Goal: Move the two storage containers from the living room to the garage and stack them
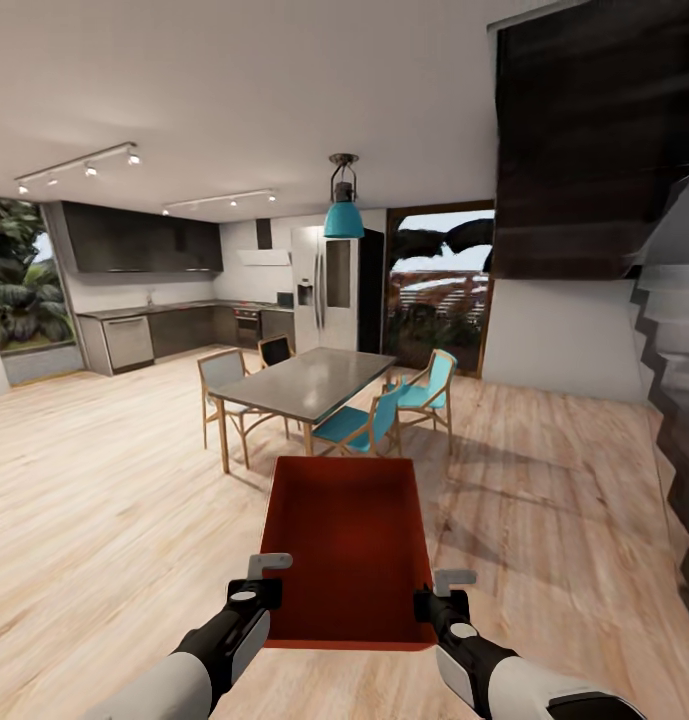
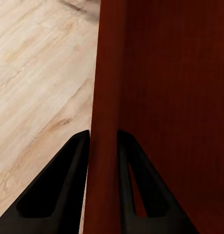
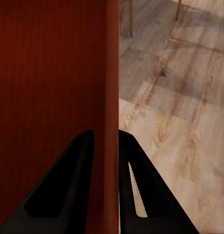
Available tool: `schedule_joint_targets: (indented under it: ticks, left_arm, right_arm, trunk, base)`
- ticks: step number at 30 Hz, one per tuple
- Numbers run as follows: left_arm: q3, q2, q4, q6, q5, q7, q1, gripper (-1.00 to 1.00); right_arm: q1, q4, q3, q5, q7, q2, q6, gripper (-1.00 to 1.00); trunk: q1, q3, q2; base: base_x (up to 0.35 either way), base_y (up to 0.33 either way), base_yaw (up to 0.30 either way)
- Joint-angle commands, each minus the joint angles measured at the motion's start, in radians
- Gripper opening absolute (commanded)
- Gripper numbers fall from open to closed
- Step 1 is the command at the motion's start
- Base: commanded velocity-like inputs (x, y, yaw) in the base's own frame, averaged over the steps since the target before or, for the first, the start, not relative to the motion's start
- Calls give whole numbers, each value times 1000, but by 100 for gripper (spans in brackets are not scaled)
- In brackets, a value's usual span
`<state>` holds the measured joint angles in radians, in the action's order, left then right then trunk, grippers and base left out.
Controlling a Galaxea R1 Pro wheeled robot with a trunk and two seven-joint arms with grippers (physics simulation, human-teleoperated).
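Light wood planks (image 1: 104, 480) run across an open room, with a dark kitchen (image 1: 154, 300) along the far left wall and a steel fridge (image 1: 324, 290) further right. Ahead of me stands a grey dining table (image 1: 309, 380) with teal and wood chairs (image 1: 364, 425) around it, under a teal hanging lamp (image 1: 343, 212). Dark stairs (image 1: 674, 400) climb on the right.

I hold one red-orange storage container (image 1: 346, 545) in front of me, above the planks, open side up, its far end toward the table. My left gripper (image 1: 269, 580) is clamped on its left wall: in the left wrist view one black finger (image 2: 63, 190) sits outside the wall (image 2: 104, 97) and the other inside, both pressed to it. My right gripper (image 1: 439, 592) grips the right wall the same way; the right wrist view shows a finger (image 3: 68, 185) inside the box and its partner outside, with that wall (image 3: 111, 73) between them.
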<state>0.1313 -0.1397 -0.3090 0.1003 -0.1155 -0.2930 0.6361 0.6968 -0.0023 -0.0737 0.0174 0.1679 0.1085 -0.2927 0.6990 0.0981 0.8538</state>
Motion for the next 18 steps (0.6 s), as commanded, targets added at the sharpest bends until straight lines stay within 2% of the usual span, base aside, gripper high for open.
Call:
schedule_joint_targets:
  ticks: [1,18]
  left_arm:
    - [-29,3,-1,9,-6,-25,1,-100]
    - [-30,3,-1,9,-6,-25,1,-100]
  right_arm:
    - [1,-2,29,-1,5,0,-11,-100]
    - [1,-2,29,-1,1,-1,-11,-100]
  trunk:
    - [0,2,1]
    - [0,2,1]
  base:
    - [0,0,-284]
    - [0,0,-284]
